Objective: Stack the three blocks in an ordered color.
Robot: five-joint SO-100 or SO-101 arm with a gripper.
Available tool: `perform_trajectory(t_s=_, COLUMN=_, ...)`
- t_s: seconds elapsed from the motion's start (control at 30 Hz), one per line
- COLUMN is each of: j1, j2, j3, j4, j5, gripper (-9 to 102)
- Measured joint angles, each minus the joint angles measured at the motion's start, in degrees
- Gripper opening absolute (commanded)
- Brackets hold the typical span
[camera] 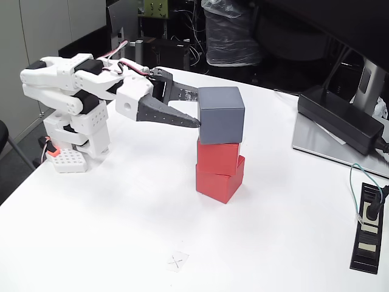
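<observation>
Nearest, on the white tabletop (121,231), two red blocks sit stacked, lower (219,180) and upper (217,156), with the grey block (222,114) on top. Beyond, the gripper (196,109) has its fingers spread apart at the grey block's left side, gripping nothing.

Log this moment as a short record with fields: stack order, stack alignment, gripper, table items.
stack order: grey block on top, red block in the middle, second red block at the bottom
stack alignment: upright, but the blocks are turned at slightly different angles
gripper: gripper open, its fingertips at the grey block's left side in the fixed view; contact cannot be told
table items: black power brick at right, power strip near the right edge of the white table
</observation>
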Motion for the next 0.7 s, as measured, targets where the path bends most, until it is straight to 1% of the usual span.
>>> perform_trajectory(t_s=0.27, j1=0.0, j2=0.2, j3=0.0, j4=0.0, j5=0.0, gripper=30)
perform_trajectory(t_s=0.47, j1=4.5, j2=0.5, j3=-0.3, j4=0.0, j5=0.0, gripper=30)
perform_trajectory(t_s=0.7, j1=5.5, j2=0.5, j3=-5.7, j4=0.2, j5=0.0, gripper=30)
